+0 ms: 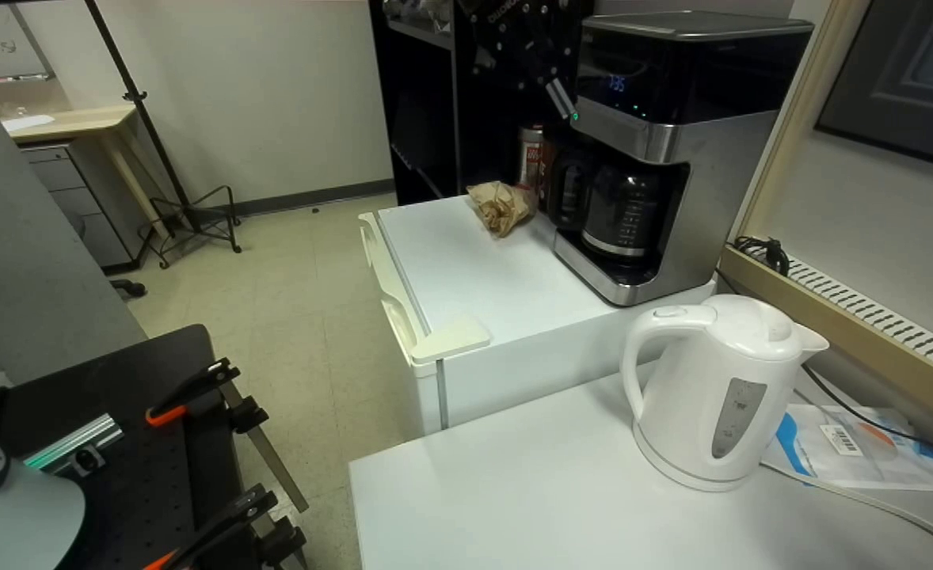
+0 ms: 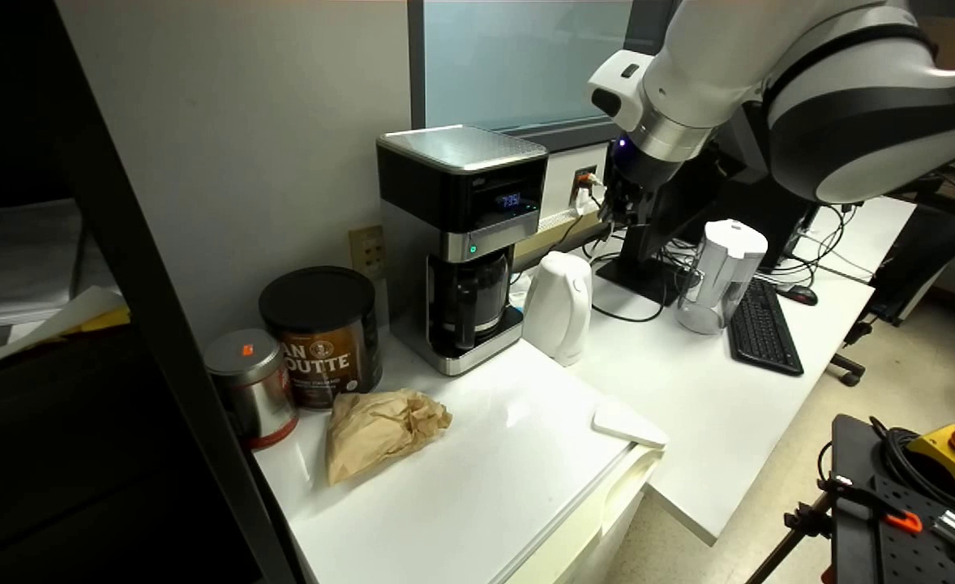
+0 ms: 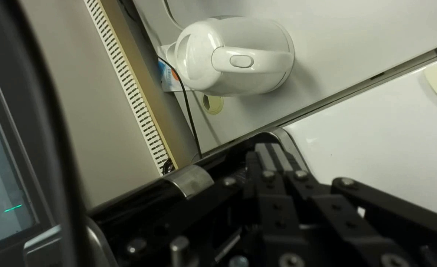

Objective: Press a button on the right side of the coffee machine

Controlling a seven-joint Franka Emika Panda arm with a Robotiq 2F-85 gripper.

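Observation:
The boxy black coffee machine (image 1: 732, 174) with a silver front band and dark glass carafe (image 1: 621, 210) stands on the white cabinet. It also shows in an exterior view (image 2: 413, 276). Its display (image 2: 510, 199) is lit, with small lights near it. A green-lit button (image 2: 473, 249) is on the silver band. My gripper (image 1: 561, 99) is shut and empty, with its fingertips together (image 3: 273, 154). It appears in front of the machine, near the band's height; in an exterior view my gripper (image 2: 617, 217) stands apart, right of the machine. The wrist view shows part of the machine (image 3: 192, 180) behind the fingers.
The white kettle (image 1: 704, 396) stands beside the machine, also in the wrist view (image 3: 237, 55). A crumpled paper bag (image 2: 380, 430) and two cans, one brown (image 2: 323, 341), are on the machine's other side. A wall ledge (image 1: 870, 309) runs behind. A clear pitcher (image 2: 725, 276) stands farther along.

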